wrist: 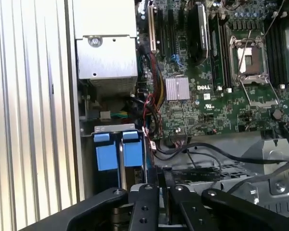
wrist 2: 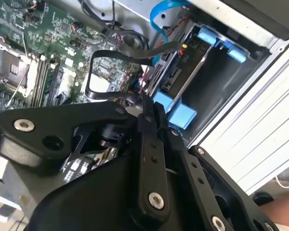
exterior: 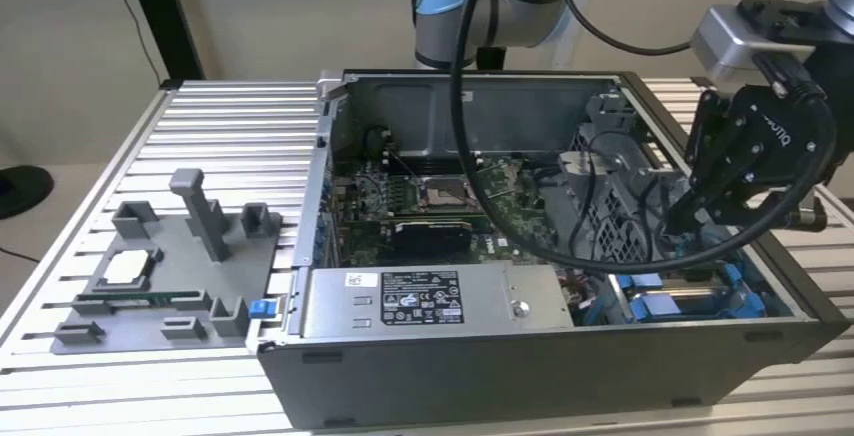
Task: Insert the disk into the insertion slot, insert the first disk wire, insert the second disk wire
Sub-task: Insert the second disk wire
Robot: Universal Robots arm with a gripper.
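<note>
The disk [wrist: 108,154] sits down in the insertion slot [wrist 2: 221,82] at the front corner of the open computer case, on the exterior view's right. Its blue frame tabs [wrist 2: 177,113] stand side by side. My black gripper [exterior: 678,228] hangs just above the drive bay beside those tabs. In both wrist views the fingers [wrist: 151,192] are pressed close together. A black disk wire [wrist 2: 92,72] loops over the motherboard and its end runs in between my fingertips at the gripper [wrist 2: 145,107]. More blue latch pieces [exterior: 661,306] show along the bay.
The grey labelled power supply box [exterior: 427,301] fills the case's front left. The motherboard [wrist: 216,91] lies behind it, and a perforated cage [exterior: 607,206] stands beside my gripper. A blue cable [wrist 2: 159,19] curls near the bay. A grey fixture [exterior: 160,276] sits on the slatted table.
</note>
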